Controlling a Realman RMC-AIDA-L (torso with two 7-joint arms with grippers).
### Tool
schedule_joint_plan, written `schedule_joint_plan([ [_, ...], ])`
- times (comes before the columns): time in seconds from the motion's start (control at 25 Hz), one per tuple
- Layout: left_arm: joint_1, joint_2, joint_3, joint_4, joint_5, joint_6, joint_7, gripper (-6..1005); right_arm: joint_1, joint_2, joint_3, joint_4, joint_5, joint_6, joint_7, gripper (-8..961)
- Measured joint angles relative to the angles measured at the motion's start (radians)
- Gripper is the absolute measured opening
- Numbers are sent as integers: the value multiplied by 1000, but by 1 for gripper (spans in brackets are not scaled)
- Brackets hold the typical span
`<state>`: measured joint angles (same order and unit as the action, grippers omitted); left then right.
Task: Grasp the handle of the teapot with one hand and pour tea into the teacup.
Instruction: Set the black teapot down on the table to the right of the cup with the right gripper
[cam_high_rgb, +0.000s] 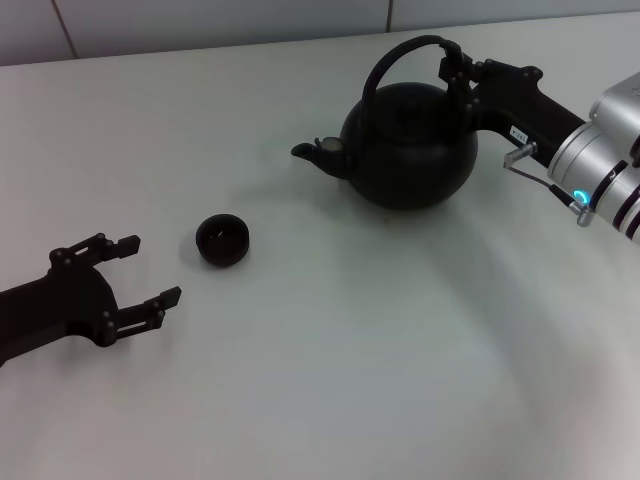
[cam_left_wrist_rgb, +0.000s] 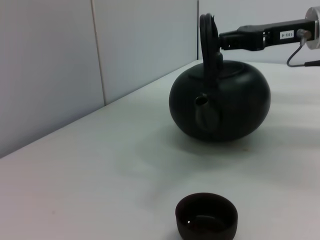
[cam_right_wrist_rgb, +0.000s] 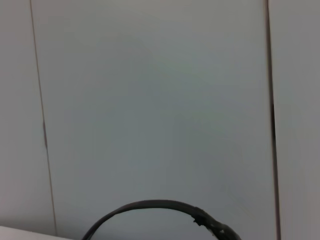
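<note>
The black teapot stands on the white table, its spout pointing toward the left arm's side. The arched handle rises over it and also shows in the right wrist view. My right gripper is at the right end of the handle, right against it; it holds the handle there. The small black teacup sits on the table left of the teapot and nearer me. My left gripper rests open just left of the teacup, holding nothing. In the left wrist view the teacup lies in front of the teapot.
A pale panelled wall runs along the far edge of the white table. The right arm's silver wrist with a lit blue light reaches in from the right edge.
</note>
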<state>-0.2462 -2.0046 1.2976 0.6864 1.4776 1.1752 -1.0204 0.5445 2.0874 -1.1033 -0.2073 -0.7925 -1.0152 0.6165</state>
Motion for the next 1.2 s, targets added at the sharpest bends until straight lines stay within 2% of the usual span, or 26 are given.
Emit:
schedule_joint_plan([
  [0.64, -8, 0, 5, 1, 0, 4, -4, 822, -2, 3, -13, 28, -7, 13, -25, 118],
  [0.72, -9, 0, 5, 1, 1, 4, -4, 822, -9, 3, -13, 32, -7, 4, -25, 328],
  [1.2, -3, 4, 0, 1, 1, 12, -4, 821, -111, 3, -3, 42, -1, -210, -26, 594],
])
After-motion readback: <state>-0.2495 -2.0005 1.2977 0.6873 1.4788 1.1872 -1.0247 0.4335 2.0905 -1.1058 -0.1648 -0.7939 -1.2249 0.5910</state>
